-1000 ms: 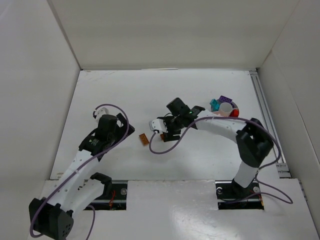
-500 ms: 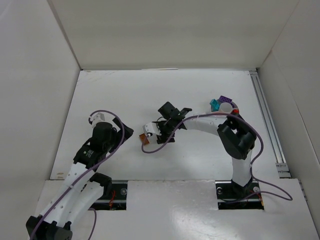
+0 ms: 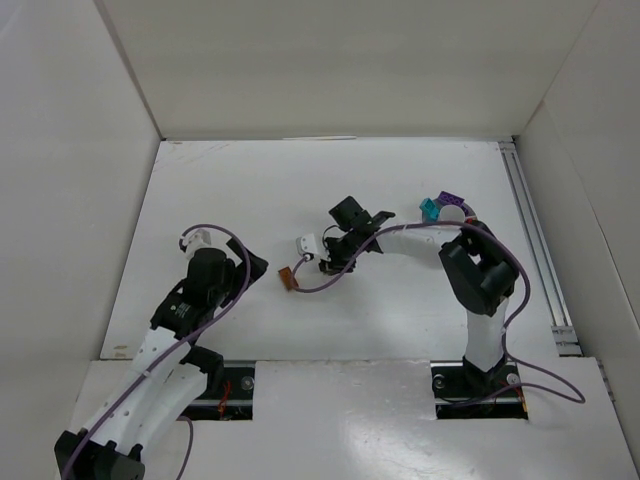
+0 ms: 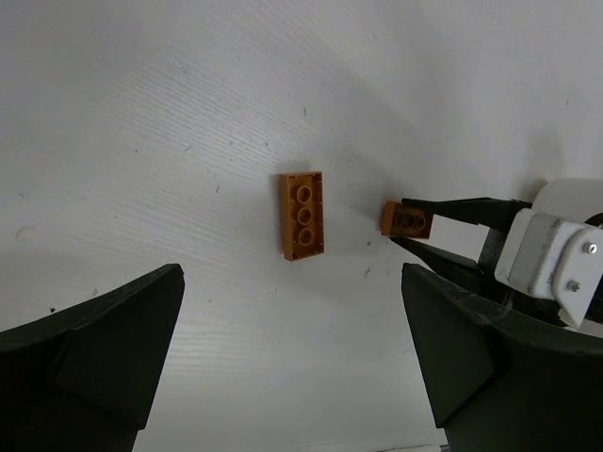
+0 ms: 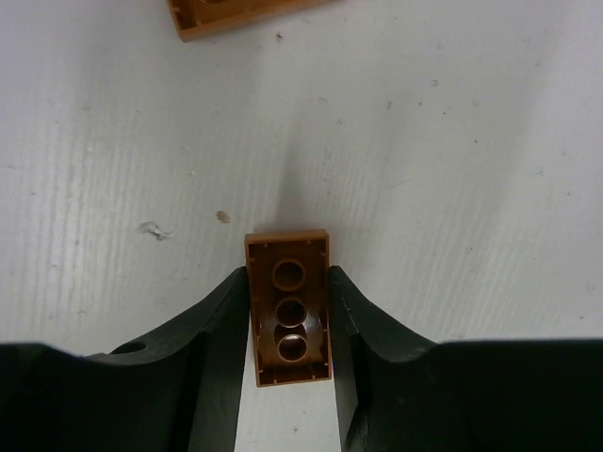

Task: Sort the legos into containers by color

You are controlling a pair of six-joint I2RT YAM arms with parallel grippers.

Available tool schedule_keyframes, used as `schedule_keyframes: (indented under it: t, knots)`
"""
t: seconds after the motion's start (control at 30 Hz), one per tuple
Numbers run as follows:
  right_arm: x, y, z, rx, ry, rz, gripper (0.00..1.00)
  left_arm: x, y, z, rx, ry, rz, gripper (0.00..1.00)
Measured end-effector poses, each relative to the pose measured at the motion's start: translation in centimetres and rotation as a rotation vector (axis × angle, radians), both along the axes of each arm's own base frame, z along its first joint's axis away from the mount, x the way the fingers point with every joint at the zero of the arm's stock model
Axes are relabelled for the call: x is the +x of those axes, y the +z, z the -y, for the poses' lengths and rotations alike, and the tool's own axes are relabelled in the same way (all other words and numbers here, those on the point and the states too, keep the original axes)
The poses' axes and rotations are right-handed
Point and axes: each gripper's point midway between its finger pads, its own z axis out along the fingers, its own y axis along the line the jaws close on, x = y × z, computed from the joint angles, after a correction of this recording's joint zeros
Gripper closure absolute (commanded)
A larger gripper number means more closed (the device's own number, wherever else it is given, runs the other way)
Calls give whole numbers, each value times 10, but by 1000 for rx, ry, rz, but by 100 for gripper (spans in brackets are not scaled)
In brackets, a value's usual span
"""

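My right gripper (image 5: 289, 282) is shut on a small brown brick (image 5: 289, 306), both fingers pressed against its long sides, its hollow underside facing the camera. The left wrist view shows that same brick (image 4: 407, 219) between the right fingertips. A second brown brick (image 4: 302, 214) (image 3: 286, 279) lies loose on the table just left of it, its edge at the top of the right wrist view (image 5: 236, 14). My left gripper (image 4: 292, 358) (image 3: 252, 268) stands wide open and empty, left of both bricks. The white bowl (image 3: 455, 213) sits at the right.
Teal (image 3: 430, 210), purple (image 3: 448, 198) and red (image 3: 470, 222) bricks crowd round the bowl; whether they lie inside it I cannot tell. White walls enclose the table on three sides. A metal rail (image 3: 530, 230) runs along the right edge.
The right jaws have closed from wide apart onto the brown brick, after the right arm reached left toward it. The left arm drew back slightly and stays open.
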Motion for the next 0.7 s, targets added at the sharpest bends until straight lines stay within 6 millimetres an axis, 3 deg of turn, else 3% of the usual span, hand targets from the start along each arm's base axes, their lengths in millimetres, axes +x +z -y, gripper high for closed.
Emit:
schedule_keyframes:
  t: [0.1,0.2,0.37,0.57,0.7]
  knots:
    - [-6,4,-1,53,11,-14,93,-1,-5,-1,-2,4,3,1]
    - [-6,21,5,141,-10,-27,95,-1,-7,-1,-7,7,13,1]
    - [27,86,31,349,-106,62,97,-2,-12,-2,-10,7,21,1]
    - [56,170,93,497,-260,284,98,4,-14,1,-15,8,36,1]
    - [66,210,163,544,-452,425,98,10,-22,3,-5,9,13,1]
